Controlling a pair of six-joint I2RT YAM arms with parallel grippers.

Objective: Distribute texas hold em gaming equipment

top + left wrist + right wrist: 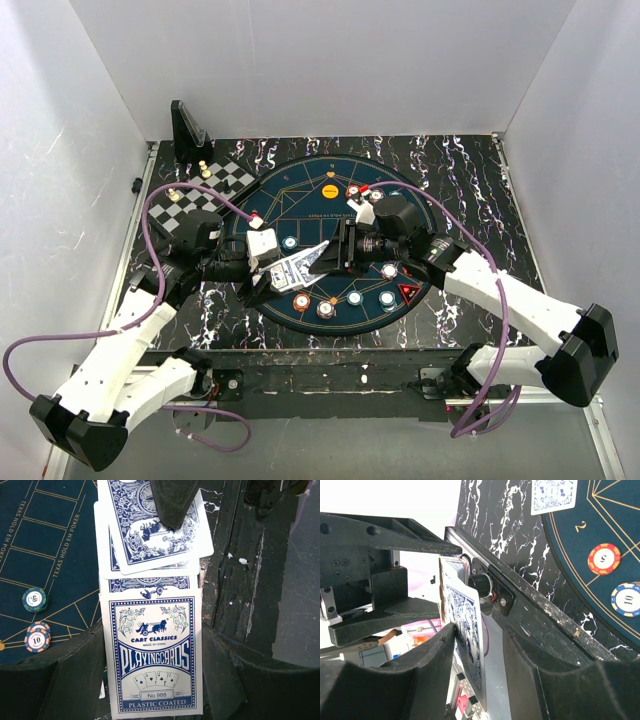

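Where left claw (pixel 152 650) grips, box (pixel 151 685) reads "PLAYINGCARDS"

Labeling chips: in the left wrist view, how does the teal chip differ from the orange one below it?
Colour: the teal chip has a dark teal rim, the orange chip an orange rim with blue marks. Number: the teal chip appears to read 50, the orange chip 10. Stacking: the teal chip lies alone; the orange chip overlaps a second orange chip. Both lie flat on the blue mat.
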